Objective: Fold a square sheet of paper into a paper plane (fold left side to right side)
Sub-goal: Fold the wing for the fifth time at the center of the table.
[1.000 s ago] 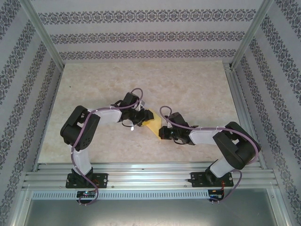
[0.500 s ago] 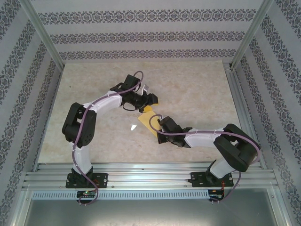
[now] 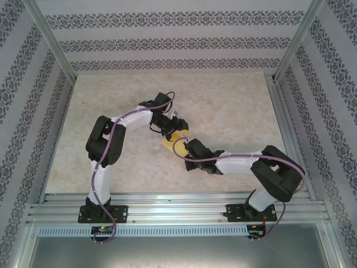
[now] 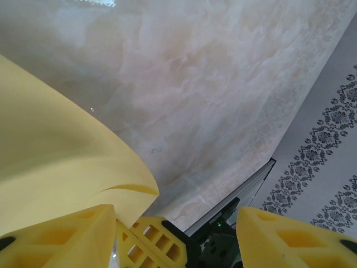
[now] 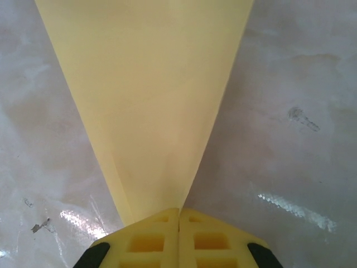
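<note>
The mustard-yellow paper lies folded mid-table between the two grippers. In the right wrist view the paper is a flat wedge narrowing toward me. My right gripper is shut, its joined tips resting on that narrow end, with the paper running into the seam. In the top view the right gripper sits at the paper's near-right edge. My left gripper hovers at the far edge. Its fingers stand apart in the left wrist view, left gripper. A lifted, curling flap of paper leans by the left finger.
The marble tabletop spreads beyond the paper. Aluminium rails run along the near edge, and patterned walls close the back and sides. The right gripper's latticed finger shows low between my left fingers.
The left arm has stretched right and back, its gripper shifting to the paper's far edge. The right gripper turned at the paper's near end. Less paper shows from above.
</note>
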You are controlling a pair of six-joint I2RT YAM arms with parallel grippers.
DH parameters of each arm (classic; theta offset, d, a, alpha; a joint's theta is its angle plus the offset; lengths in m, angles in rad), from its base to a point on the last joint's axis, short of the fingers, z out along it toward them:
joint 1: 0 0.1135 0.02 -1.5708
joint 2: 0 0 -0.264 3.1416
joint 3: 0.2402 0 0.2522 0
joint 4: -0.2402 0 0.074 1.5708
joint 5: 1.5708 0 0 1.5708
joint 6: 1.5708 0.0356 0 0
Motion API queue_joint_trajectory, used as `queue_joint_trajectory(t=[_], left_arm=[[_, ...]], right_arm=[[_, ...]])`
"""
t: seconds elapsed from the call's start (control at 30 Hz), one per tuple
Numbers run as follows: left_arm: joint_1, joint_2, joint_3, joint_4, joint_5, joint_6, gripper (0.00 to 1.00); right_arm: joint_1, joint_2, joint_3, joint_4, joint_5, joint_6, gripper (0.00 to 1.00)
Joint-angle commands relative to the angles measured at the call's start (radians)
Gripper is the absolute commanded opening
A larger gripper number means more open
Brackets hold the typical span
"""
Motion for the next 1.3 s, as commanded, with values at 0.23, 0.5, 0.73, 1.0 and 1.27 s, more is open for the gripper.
queue_joint_trajectory(t=[0.23, 0.5, 0.73, 1.0, 1.27], left_arm=[[-0.019, 0.057, 0.058, -0.152, -0.016, 0.051, 0.55], [-0.039, 0.083, 0.052, -0.17, -0.013, 0.07, 0.41], [-0.042, 0.079, 0.053, -0.162, -0.015, 0.072, 0.21], [-0.042, 0.064, 0.027, -0.16, -0.024, 0.084, 0.01], [-0.042, 0.04, 0.04, -0.144, -0.036, 0.077, 0.07]], right_arm=[[0.025, 0.08, 0.034, -0.053, 0.026, -0.025, 0.0], [0.026, 0.077, 0.03, -0.051, 0.026, -0.028, 0.0], [0.026, 0.083, 0.029, -0.05, 0.025, -0.026, 0.0], [0.026, 0.083, 0.027, -0.054, 0.025, -0.024, 0.0], [0.025, 0.077, 0.02, -0.052, 0.026, -0.027, 0.0]])
